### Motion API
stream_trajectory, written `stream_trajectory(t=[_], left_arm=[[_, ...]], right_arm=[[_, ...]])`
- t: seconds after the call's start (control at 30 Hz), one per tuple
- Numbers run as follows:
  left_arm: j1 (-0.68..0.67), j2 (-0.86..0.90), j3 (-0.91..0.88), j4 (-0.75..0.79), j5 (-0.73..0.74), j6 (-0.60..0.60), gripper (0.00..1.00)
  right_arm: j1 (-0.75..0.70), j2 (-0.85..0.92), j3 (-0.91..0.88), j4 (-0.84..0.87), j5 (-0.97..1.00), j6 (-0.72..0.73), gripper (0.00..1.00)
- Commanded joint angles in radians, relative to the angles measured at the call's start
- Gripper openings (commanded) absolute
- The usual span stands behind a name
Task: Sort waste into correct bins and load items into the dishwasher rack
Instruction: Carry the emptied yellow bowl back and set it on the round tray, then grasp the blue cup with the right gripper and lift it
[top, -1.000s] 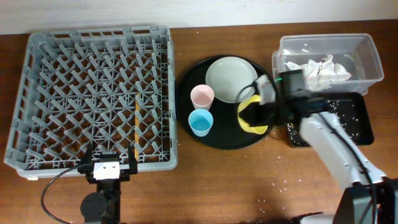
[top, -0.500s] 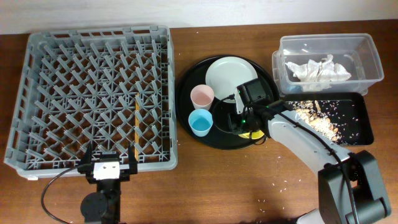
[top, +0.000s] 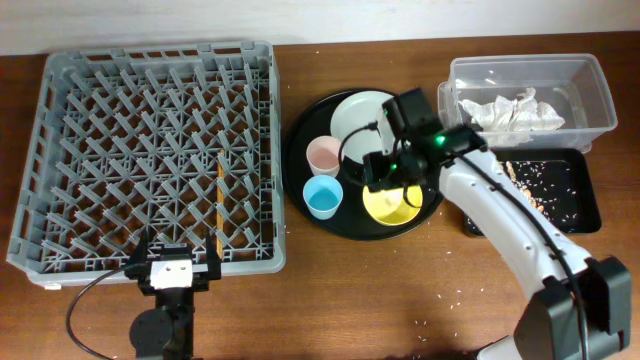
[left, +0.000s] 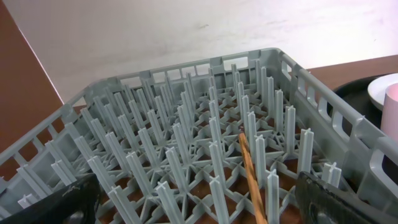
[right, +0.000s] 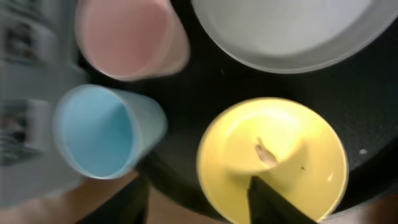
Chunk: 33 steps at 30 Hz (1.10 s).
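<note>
My right fingers (right: 267, 200) hang well above the large round black tray (top: 300, 170). They stand parted and have hold of nothing. In my right wrist view one dark finger shows in front of the small yellow bowl (top: 392, 204), and the bowl's near rim lies in the gap between the two. I cannot tell whether either finger brushes it.

The bowl sits upright on the side of the round tray nearest the bins, with a small brownish crumb (right: 265, 152) on its floor. The pale grey-white round plate (top: 362, 122) lies flat at the far side of the same tray, near the bowl. The small pink cup (top: 324, 155) and the small light-blue cup (top: 323, 197) stand mouth up just beside each other on the rack side, the pink one farther from me.

My left fingers (left: 348, 199) are spread as wide as they go and grip nothing. They hover at the near edge of the large square grey plastic dishwasher rack (top: 60, 150). A thin orange-brown stick (left: 252, 177) lies among the rack's upright pegs.

On my right, the clear rectangular plastic tub (top: 600, 95) holds crumpled white paper napkins (top: 510, 110). Just in front of it the shallow black rectangular tray (top: 585, 205) carries scattered rice-like grains (top: 545, 175). Everything stands on the brown wooden desk (top: 350, 300).
</note>
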<state>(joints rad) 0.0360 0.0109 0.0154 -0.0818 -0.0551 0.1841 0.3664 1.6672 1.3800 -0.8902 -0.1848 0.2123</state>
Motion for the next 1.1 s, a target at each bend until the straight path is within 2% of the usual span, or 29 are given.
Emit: stream_trajectory(t=[0.0,0.3,0.43,0.63,0.77,0.83,0.97,1.07], left_arm=[[0.007,-0.006,-0.006,0.001,0.011,0.016,0.99],[0.007,-0.006,-0.006,0.001,0.011,0.016,0.99],[0.007,-0.006,-0.006,0.001,0.011,0.016,0.99],[0.007,-0.006,-0.006,0.001,0.011,0.016,0.99],[0.007,-0.006,-0.006,0.001,0.011,0.016,0.99],[0.007,-0.006,-0.006,0.001,0.011,0.016,0.99],[0.007,-0.006,-0.006,0.002,0.011,0.016,0.99],[0.007,-0.006,-0.006,0.016,0.011,0.016,0.99]], right_arm=[[0.006,-0.022,0.034,-0.013,-0.127,0.006,0.62],[0.068,0.021,0.025,0.018,-0.151,0.006,0.62],[0.110,0.096,0.025,0.042,-0.140,0.008,0.51],[0.122,0.191,0.025,0.043,-0.111,0.033,0.41],[0.126,0.218,0.025,0.053,-0.111,0.034,0.25],[0.126,0.226,0.025,0.056,-0.111,0.033,0.22],[0.126,0.245,0.025,0.059,-0.111,0.033,0.20],[0.126,0.246,0.025,0.064,-0.111,0.033,0.12]])
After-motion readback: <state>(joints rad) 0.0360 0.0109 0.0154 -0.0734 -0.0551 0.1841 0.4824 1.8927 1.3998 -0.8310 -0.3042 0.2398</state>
